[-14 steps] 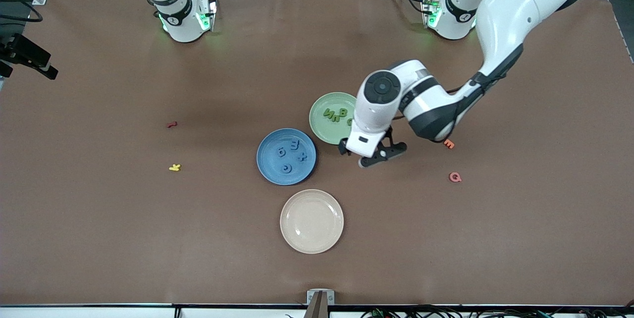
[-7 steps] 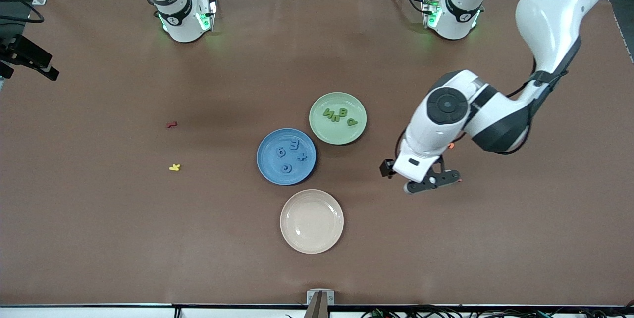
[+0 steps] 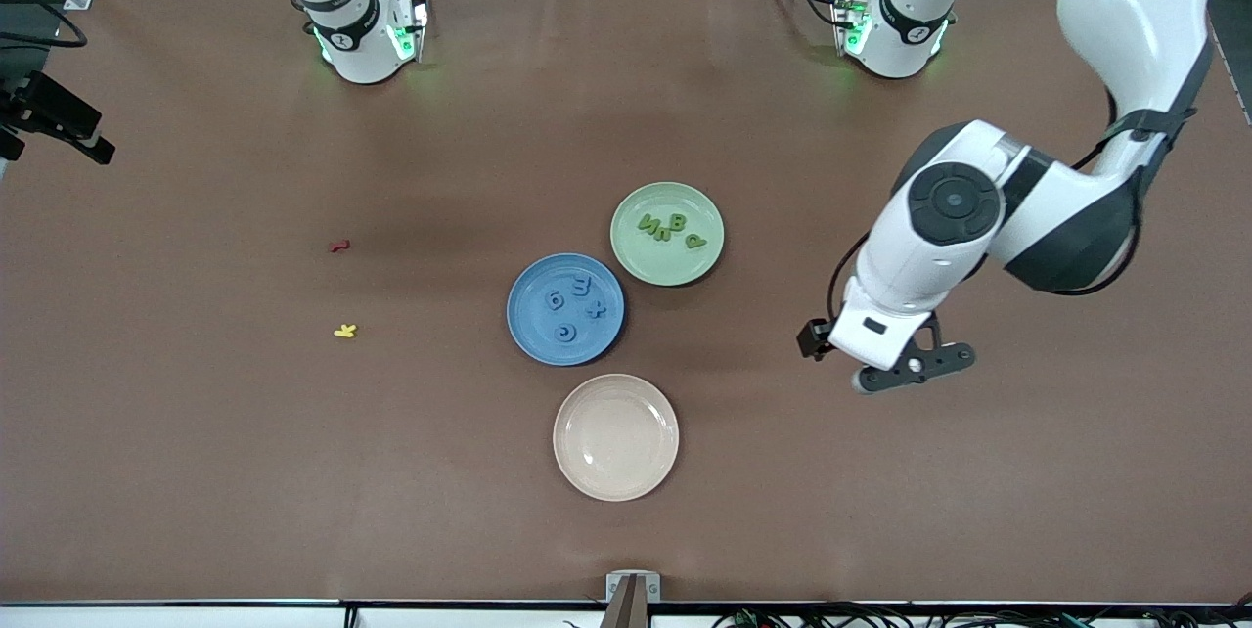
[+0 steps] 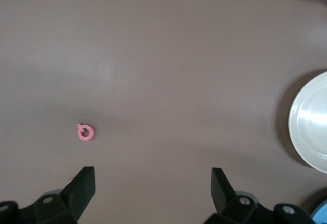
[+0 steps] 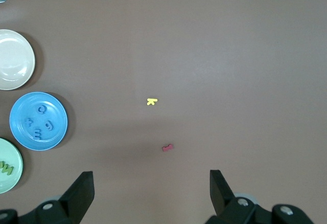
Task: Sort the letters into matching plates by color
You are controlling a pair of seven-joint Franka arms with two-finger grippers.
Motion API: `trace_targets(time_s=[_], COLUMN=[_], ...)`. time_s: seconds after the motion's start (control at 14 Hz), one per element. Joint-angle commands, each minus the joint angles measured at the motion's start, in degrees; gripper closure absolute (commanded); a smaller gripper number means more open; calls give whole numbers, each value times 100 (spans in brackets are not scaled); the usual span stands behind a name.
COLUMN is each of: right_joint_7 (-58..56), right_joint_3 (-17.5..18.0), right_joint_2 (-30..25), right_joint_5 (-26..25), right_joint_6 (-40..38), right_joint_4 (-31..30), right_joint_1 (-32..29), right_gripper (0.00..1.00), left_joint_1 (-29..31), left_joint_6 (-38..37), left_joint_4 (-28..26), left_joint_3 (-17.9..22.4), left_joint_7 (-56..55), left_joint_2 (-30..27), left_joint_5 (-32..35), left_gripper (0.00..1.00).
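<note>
The sorting looks finished, as far as the views show. The round medium-blue plate (image 3: 565,309) in the table's middle has four small chunky blue foam letters (image 3: 577,306) lying in it. The round pale-green plate (image 3: 667,233), just beside it, farther from the front camera and toward the left arm's end, has four small green foam letters (image 3: 671,227) in it. I see no blue or green letter on the brown table cover (image 3: 196,462) outside the plates, so I judge nothing is left to move.

The round cream-beige plate (image 3: 615,436), nearer to the camera than the blue one, has nothing in it. The other colours lie loose: a small red letter (image 3: 339,245) and a small yellow letter (image 3: 344,331) toward the right arm's end, and a small pink ring-shaped letter (image 4: 85,132) toward the left arm's end; these are no part of the task.

Left gripper (image 3: 915,366) hangs over bare table near the pink letter, fingers wide apart, holding nothing. Right gripper (image 5: 152,196) waits high over its own end, fingers also wide apart w/ nothing between
</note>
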Motion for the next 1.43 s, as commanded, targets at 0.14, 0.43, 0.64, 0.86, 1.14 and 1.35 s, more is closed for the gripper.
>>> trace_targets(time_s=[0.14, 0.43, 0.64, 0.86, 1.14, 1.35], right_joint_7=[-52, -61, -61, -61, -61, -61], right_joint_3=[30, 30, 21, 21, 30, 21], right_joint_2=[118, 136, 170, 206, 206, 215], right_joint_5=[-35, -61, -61, -61, -61, -61], right_joint_6=[93, 94, 216, 243, 234, 234], right_joint_4=[160, 160, 151, 151, 160, 151], right_joint_1=[-35, -35, -52, -79, -88, -88], right_gripper=[0, 0, 0, 0, 0, 0], left_joint_1=[572, 679, 748, 705, -23, -603], left_joint_6=[-400, -620, -655, -664, -655, -673], left_joint_4=[-46, -20, 15, 42, 41, 33], left_joint_3=[-163, -181, -164, 212, 1731, 2979], left_joint_7=[850, 1036, 1062, 1631, 2422, 2994], left_joint_2=[-690, -832, -1017, -1393, -2167, -2712], left_joint_5=[-296, -322, -585, -1067, -2341, -3360], left_gripper=[0, 0, 0, 0, 0, 0])
